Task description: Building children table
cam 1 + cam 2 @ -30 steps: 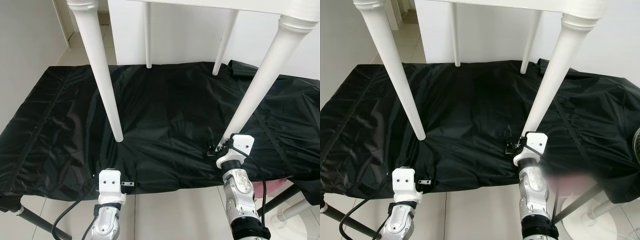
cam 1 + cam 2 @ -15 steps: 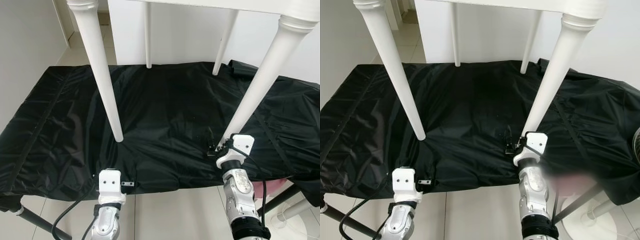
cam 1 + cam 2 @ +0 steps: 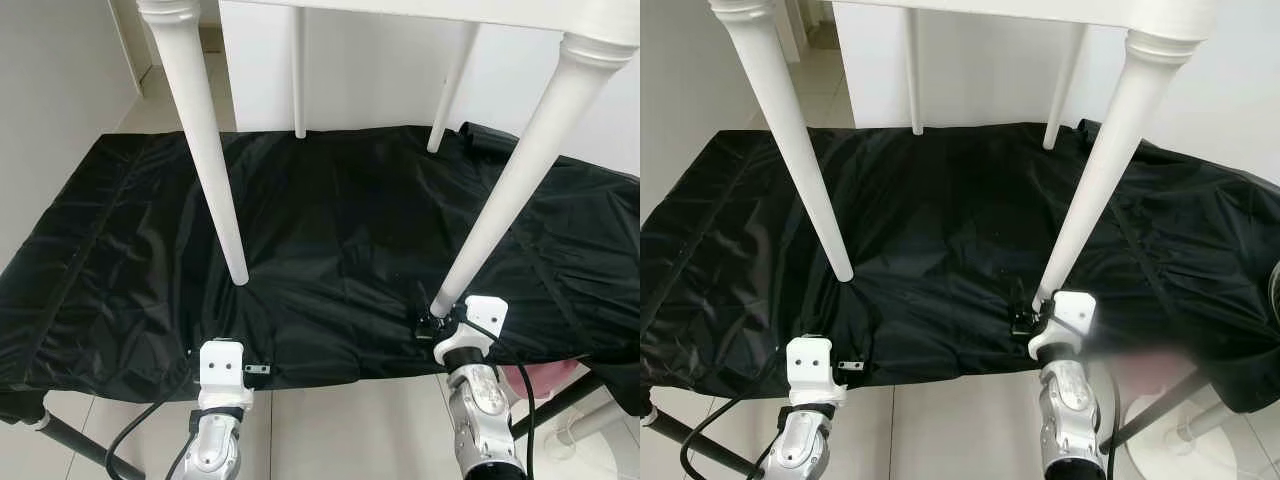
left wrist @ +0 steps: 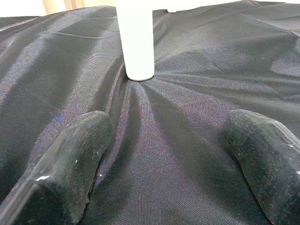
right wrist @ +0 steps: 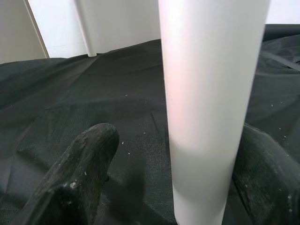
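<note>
Right end effector [image 5: 187,187] at a table leg [image 5: 211,108]
Fingers spread around the leg; left end effector [image 4: 159,159] spread, another leg [image 4: 136,42] ahead; no writing visible.

Silver arms [image 3: 478,400] (black cables)

The white table [image 3: 420,10] top is cut off above; a pink thing [image 3: 530,378] shows blurred

Pale tiled floor [image 3: 330,420] & white walls [image 3: 360,70] framed a black fabric cover [image 3: 330,230] spread over a low, black-legged frame; daylight was even, w/ a pink object [image 3: 530,378] underneath at right.
</note>
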Available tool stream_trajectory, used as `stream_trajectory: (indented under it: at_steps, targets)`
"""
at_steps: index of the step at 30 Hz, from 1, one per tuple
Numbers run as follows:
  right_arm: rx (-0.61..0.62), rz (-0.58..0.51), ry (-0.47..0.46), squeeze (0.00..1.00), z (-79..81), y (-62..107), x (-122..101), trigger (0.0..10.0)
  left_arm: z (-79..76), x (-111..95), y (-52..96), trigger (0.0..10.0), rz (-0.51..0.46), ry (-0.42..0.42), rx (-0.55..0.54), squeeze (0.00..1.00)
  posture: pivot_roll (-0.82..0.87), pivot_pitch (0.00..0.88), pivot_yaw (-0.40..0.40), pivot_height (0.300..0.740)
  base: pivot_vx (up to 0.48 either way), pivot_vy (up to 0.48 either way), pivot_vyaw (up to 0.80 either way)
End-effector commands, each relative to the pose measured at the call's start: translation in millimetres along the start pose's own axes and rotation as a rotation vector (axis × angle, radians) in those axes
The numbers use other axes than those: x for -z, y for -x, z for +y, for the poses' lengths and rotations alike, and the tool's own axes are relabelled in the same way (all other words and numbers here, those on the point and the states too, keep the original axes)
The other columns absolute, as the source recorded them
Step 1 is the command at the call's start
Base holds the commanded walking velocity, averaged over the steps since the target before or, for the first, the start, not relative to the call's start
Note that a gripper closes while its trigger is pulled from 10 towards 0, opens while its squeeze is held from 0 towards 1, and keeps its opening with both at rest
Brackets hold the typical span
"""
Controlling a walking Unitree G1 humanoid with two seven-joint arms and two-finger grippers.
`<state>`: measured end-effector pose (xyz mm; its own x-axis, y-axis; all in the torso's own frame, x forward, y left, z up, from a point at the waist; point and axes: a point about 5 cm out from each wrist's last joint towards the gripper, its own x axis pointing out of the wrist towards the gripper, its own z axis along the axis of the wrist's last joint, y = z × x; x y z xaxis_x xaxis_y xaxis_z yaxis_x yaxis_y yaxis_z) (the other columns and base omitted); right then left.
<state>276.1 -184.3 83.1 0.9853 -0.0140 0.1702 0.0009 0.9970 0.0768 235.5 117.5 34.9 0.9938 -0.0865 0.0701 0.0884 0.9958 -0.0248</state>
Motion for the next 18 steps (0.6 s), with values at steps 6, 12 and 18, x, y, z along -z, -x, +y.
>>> stream_trajectory:
  at_steps: [6, 12, 18]
  targets:
    - [0.006, 0.020, 0.002, 0.00, -1.1, 1.6, 2.4, 10.0, -77.3, -283.9, -149.8, 10.0, -0.404, 0.079, 0.618, 0.00, 0.08, 0.000, 0.000, 0.740, 0.000, 0.000, 0.00]
    - [0.007, 0.028, 0.004, 0.00, 0.3, 2.3, 4.2, 10.0, -77.9, -282.5, -149.8, 10.0, -0.401, 0.071, 0.622, 0.00, 0.09, 0.133, -0.029, 0.740, 0.000, 0.000, 0.00]
    - [0.007, 0.036, 0.008, 0.00, 1.1, 2.9, 5.4, 10.0, -78.0, -281.3, -149.8, 10.0, -0.398, 0.064, 0.623, 0.00, 0.09, 0.135, -0.033, 0.740, 0.000, 0.000, 0.00]
